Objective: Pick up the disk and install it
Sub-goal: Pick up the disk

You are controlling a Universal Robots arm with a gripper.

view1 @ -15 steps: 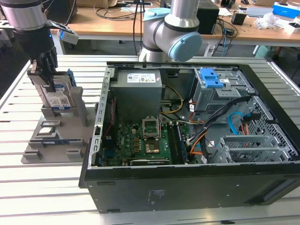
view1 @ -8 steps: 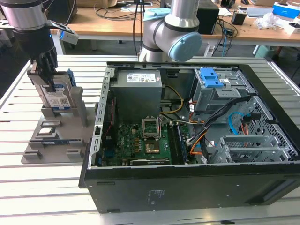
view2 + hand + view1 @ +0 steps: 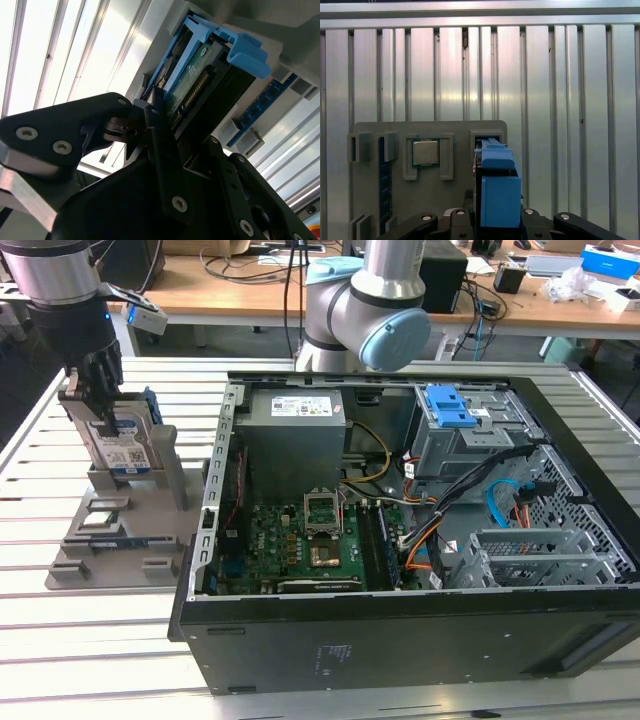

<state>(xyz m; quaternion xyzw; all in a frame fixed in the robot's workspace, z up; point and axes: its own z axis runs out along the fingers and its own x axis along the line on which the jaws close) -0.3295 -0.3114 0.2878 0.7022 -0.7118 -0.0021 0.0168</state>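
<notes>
Disk (image 3: 128, 447): I count one, a silver drive with a white-and-blue label in a blue caddy, standing on edge. My one claw (image 3: 98, 400) sits right on top of it, fingers pinching its upper end. Its lower end is at the slot of the one grey slotted stand (image 3: 110, 540) on the ribbed worktop (image 3: 90, 640). Farther off, toward the exterior view's right, one open computer case (image 3: 400, 640) lies, one blue latch (image 3: 450, 405) atop its drive bay.
</notes>
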